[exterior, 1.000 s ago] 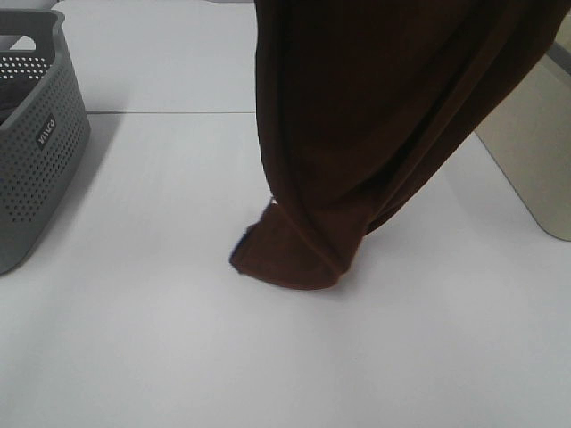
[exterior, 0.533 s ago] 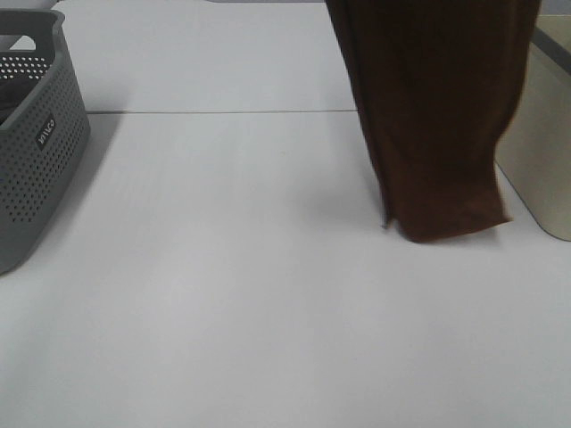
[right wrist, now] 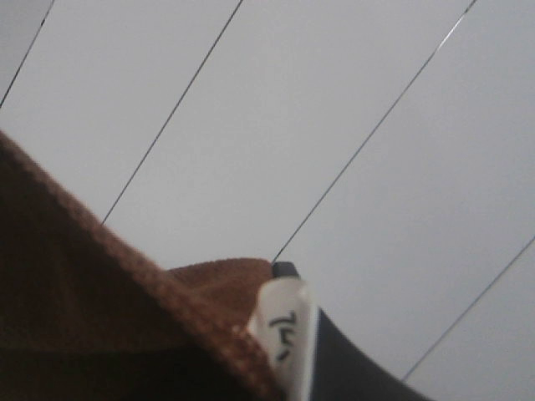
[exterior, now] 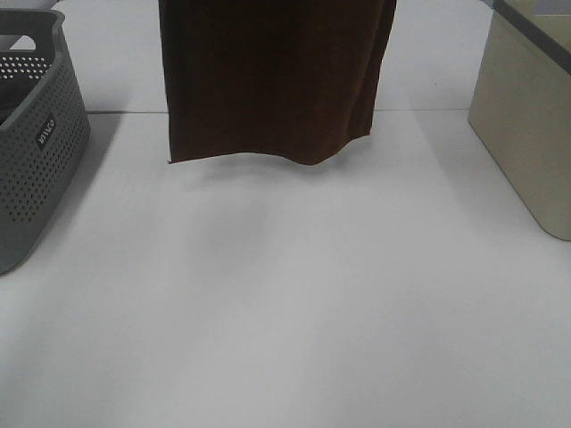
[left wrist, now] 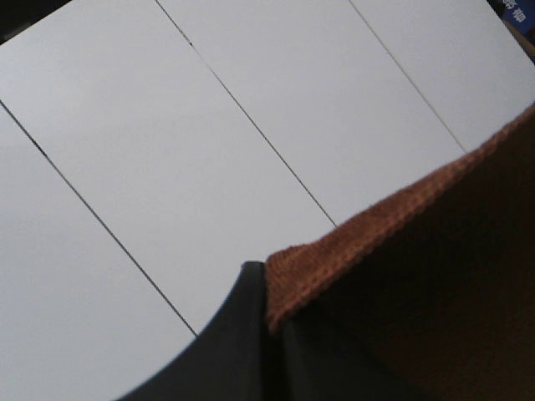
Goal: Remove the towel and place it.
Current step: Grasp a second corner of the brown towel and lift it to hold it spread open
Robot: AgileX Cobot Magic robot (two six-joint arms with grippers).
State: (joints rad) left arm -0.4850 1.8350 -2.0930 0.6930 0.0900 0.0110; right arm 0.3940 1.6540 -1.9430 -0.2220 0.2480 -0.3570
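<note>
Right now both my jaws are clamping fully shut, each on a top corner of the towel [exterior: 268, 80]. My left gripper [left wrist: 261, 309] is pinching the hemmed corner between its dark fingers. My right gripper [right wrist: 284, 326] is doing the same at the other corner, beside a white slip with marks on it. That slip is perhaps the towel's tag, perhaps a label on my finger; the view is too close to say.

I am holding the two corners high and apart so the cloth is hanging as a flat sheet rather than a bunch, which should let it go down smooth.

From the high camera my grippers are sitting out of frame above. The towel is hanging in mid-air over the back of the table [exterior: 285, 303], its lower edge clear of the surface and casting a soft shadow. It is hanging between the grey basket [exterior: 36, 143] on my left and the beige bin [exterior: 526, 134] on my right, touching neither. I am judging the removal done and the placing yet to come.
</note>
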